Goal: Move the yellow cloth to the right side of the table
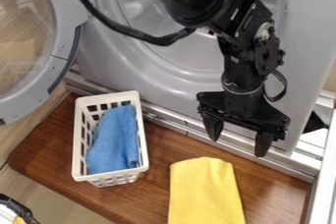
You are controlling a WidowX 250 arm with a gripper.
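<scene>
Cloth [205,193] ungrasped, seen short of desk's [272,188] right edge; whole move to be done; pincer [238,142] released.

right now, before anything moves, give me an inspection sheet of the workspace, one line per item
surface: brown wooden table, wood grain visible
job's things: yellow cloth lying on the table, running past the picture's bottom edge
clutter: white basket with a blue cloth inside
grippers: one black pincer, fingers apart, no cloth between them
cables: black cable looping from the top edge to the arm
surroundings: grey machine front; round glazed door at picture left
</scene>
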